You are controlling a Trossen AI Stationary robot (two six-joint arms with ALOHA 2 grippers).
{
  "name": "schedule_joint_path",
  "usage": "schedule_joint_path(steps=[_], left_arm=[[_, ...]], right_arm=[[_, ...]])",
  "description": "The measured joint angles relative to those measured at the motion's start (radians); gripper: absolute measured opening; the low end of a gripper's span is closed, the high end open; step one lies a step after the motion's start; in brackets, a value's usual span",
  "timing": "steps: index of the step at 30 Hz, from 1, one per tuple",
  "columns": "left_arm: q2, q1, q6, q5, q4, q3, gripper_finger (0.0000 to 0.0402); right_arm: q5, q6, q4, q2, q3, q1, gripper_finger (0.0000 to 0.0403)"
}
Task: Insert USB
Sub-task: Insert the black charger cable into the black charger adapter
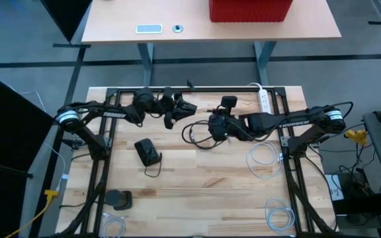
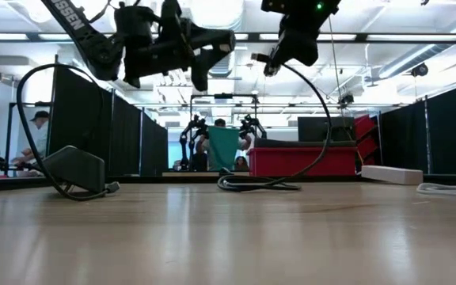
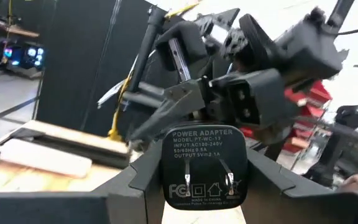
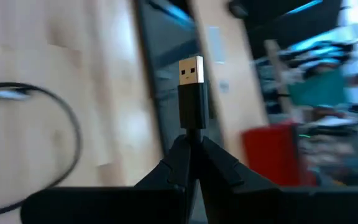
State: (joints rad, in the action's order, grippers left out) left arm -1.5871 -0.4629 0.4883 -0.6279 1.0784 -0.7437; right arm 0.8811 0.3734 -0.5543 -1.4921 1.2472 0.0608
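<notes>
Above the wooden desk (image 1: 197, 178), near frame top, a power adapter (image 3: 202, 167) is gripped by the left claw (image 1: 185, 108) and a USB plug (image 4: 191, 93) by the closed right claw (image 1: 211, 125), alignment apparently being needed next.

Left pincer (image 1: 185, 106) with power adapter (image 3: 202, 167) faces right pincer (image 1: 211, 125) holding USB plug (image 4: 192, 93).

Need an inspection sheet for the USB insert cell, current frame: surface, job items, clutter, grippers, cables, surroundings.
Surface: wooden table, flat.
Job's things: power adapter and USB plug, both lifted, not yet joined.
Clutter: second black adapter; white power strip; dark puck.
Grippers: left gripper shut on power adapter; right gripper shut on USB plug.
Cables: black cable hangs from plug; white coils.
Surroundings: red bin on desk; people behind.
</notes>
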Motion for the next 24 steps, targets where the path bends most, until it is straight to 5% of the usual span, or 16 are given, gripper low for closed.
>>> schedule_joint_path(steps=[6, 11, 24], left_arm=[[0.000, 0.000, 0.058, 0.011, 0.039, 0.001, 0.0142], [0.000, 0.002, 0.116, 0.136, 0.038, 0.002, 0.0142], [-0.002, 0.067, 0.248, 0.383, 0.047, 0.002, 0.0142]], right_arm=[[0.152, 0.163, 0.150, 0.000, -0.040, 0.056, 0.0006], [0.272, 0.384, 0.381, 0.000, -0.113, 0.080, 0.0006], [0.327, 0.948, 1.015, -0.018, -0.250, 0.052, 0.0006]])
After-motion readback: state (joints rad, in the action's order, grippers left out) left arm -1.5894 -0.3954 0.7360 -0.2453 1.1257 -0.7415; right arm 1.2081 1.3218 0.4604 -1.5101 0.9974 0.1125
